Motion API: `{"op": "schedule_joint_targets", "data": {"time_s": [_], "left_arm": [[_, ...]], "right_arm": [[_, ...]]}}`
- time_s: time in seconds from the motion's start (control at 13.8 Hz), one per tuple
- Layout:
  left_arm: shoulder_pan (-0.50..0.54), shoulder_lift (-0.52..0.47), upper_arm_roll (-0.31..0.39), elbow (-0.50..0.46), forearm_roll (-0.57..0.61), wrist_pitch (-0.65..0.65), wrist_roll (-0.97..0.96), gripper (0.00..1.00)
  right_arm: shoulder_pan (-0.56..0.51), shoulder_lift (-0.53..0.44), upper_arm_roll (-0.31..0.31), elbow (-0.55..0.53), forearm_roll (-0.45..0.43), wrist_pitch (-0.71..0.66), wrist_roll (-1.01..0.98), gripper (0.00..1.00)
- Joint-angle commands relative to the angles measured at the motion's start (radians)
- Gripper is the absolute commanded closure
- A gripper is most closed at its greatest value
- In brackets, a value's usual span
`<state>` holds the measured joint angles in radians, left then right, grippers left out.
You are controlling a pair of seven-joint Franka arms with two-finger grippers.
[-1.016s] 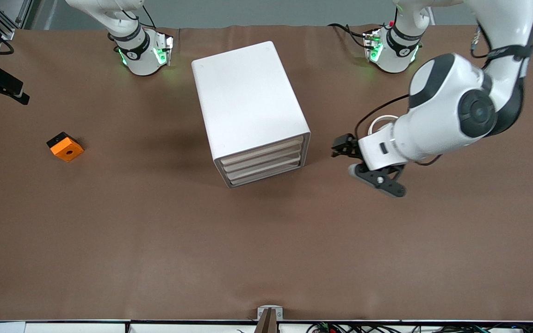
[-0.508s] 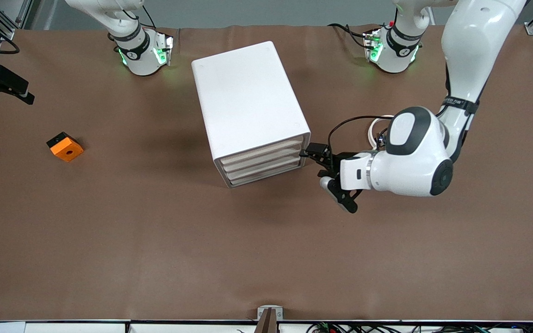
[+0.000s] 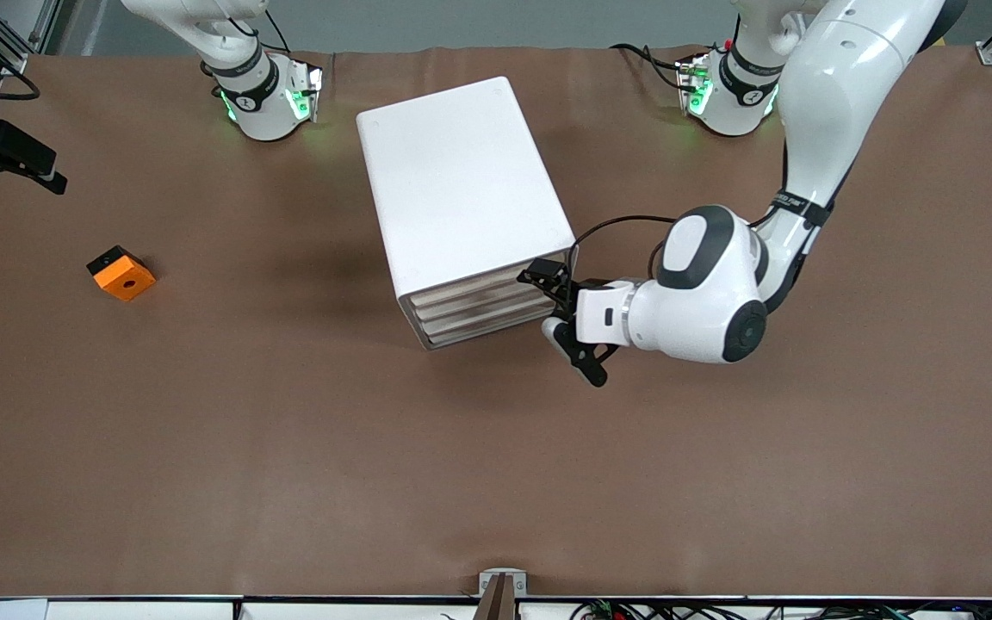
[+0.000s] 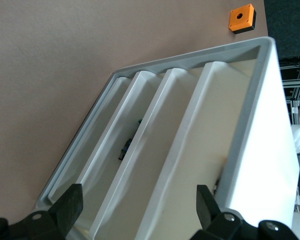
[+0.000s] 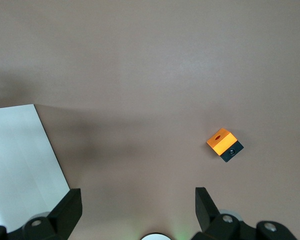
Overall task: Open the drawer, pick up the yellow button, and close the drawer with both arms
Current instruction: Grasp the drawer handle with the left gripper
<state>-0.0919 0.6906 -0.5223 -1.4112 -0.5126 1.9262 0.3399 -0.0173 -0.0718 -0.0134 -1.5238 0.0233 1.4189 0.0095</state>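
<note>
White rounded box cabinet [image 3: 461, 194] mid-table, its topmost shallow white plastic drawer [image 3: 483, 284] shut. Left gripper [image 3: 561, 323], fingers apart, sits right at the drawer fronts. Right gripper [image 5: 135, 212], spread wide, waits high over the orange square block [image 3: 121, 273].

The white cabinet [image 3: 461, 202] stands mid-table, the chief obstacle. Its four drawer fronts, the top drawer [image 3: 483, 280] included, face roughly five o'clock in the front view and are all shut. The left gripper [image 3: 561, 323], fingers spread wide, crowds the front's corner toward the left arm's end. From six round to nine o'clock of the cabinet the brown table [image 3: 289, 448] lies open, save an orange block [image 3: 121, 273] near nine o'clock.
</note>
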Motion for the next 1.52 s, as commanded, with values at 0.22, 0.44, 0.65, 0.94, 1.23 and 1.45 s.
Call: {"op": "schedule_joint_targets", "data": {"time_s": [0.22, 0.44, 0.65, 0.94, 1.23, 1.45], "left_arm": [[0.008, 0.038, -0.007, 0.023, -0.078, 0.005, 0.076, 0.0], [0.006, 0.055, -0.007, 0.021, -0.107, 0.005, 0.106, 0.0], [0.006, 0.084, -0.007, 0.02, -0.138, 0.004, 0.14, 0.0], [0.006, 0.102, -0.007, 0.018, -0.184, -0.006, 0.154, 0.0], [0.006, 0.101, -0.007, 0.015, -0.207, -0.03, 0.156, 0.0], [0.004, 0.098, -0.01, 0.015, -0.207, -0.039, 0.154, 0.0]], "right_arm": [[0.002, -0.02, -0.004, -0.016, 0.006, 0.003, -0.005, 0.0], [0.002, -0.02, -0.004, -0.016, 0.006, 0.008, -0.005, 0.0], [0.004, -0.02, -0.003, -0.015, 0.006, 0.008, -0.005, 0.0], [0.002, -0.02, -0.005, -0.016, 0.006, 0.008, -0.005, 0.0], [0.0, -0.019, -0.005, -0.016, 0.004, 0.009, -0.005, 0.0], [0.004, -0.019, -0.005, -0.015, 0.004, 0.009, -0.005, 0.0]]}}
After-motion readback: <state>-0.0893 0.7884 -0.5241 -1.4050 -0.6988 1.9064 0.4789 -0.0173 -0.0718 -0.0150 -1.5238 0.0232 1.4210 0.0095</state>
